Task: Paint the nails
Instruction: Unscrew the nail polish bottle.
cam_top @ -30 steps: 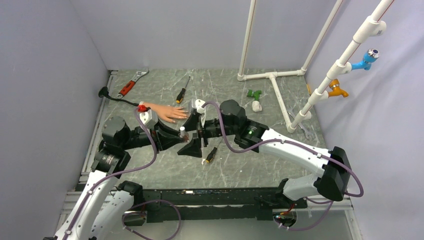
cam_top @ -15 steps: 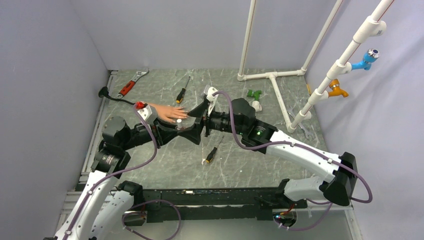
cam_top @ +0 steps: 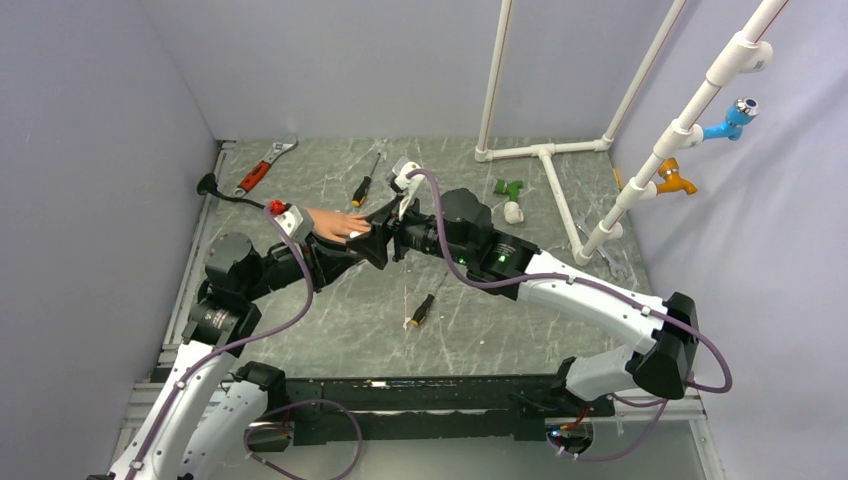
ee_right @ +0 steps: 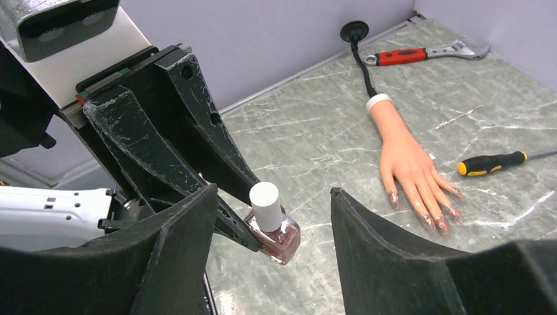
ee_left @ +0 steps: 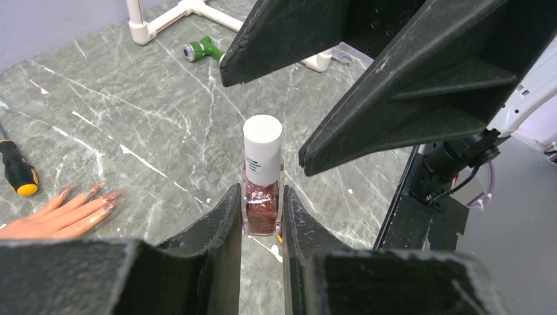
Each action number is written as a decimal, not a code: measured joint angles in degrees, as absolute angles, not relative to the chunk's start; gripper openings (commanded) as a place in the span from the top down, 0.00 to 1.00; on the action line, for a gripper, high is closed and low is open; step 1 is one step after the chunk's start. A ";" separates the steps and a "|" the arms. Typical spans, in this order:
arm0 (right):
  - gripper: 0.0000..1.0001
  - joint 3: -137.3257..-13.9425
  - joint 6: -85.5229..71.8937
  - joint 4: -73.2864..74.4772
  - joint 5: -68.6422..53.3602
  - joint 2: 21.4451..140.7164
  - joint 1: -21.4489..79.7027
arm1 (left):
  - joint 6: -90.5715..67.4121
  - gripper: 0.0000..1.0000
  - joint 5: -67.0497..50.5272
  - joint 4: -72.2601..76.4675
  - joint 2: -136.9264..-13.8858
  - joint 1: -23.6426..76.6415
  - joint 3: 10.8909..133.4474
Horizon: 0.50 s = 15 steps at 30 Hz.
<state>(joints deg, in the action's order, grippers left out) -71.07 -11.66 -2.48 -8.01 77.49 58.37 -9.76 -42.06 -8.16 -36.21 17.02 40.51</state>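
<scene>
The flesh-coloured mannequin hand lies flat on the marble table, and its nails carry glittery reddish polish. My left gripper is shut on the glass body of a polish bottle filled with red glitter and holds it upright above the table. The bottle's white cap stands between the fingers of my right gripper, which is open, with a gap on each side of the cap. From above, both grippers meet just right of the hand's fingertips.
A yellow-handled screwdriver lies behind the hand, another in front of the grippers. A red wrench and a black cable plug sit at the back left. A white pipe frame and green fitting stand to the right.
Both grippers have moved back, close to the mannequin hand's fingertips. The right gripper's jaws have narrowed around the bottle's cap. The left gripper still holds the bottle.
</scene>
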 measured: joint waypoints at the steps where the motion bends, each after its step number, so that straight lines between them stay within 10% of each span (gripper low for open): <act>1: 0.37 -71.44 -11.66 -2.26 -7.88 77.95 58.57 | -9.74 1.00 -41.78 -8.29 -36.21 17.02 40.51; 15: 0.58 -73.60 -10.57 0.47 -6.02 81.06 60.16 | -9.74 1.00 -40.60 -8.47 -36.23 17.02 40.51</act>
<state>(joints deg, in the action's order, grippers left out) -73.60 -10.57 0.47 -6.02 81.06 60.16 -9.74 -40.60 -8.47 -36.23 17.02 40.51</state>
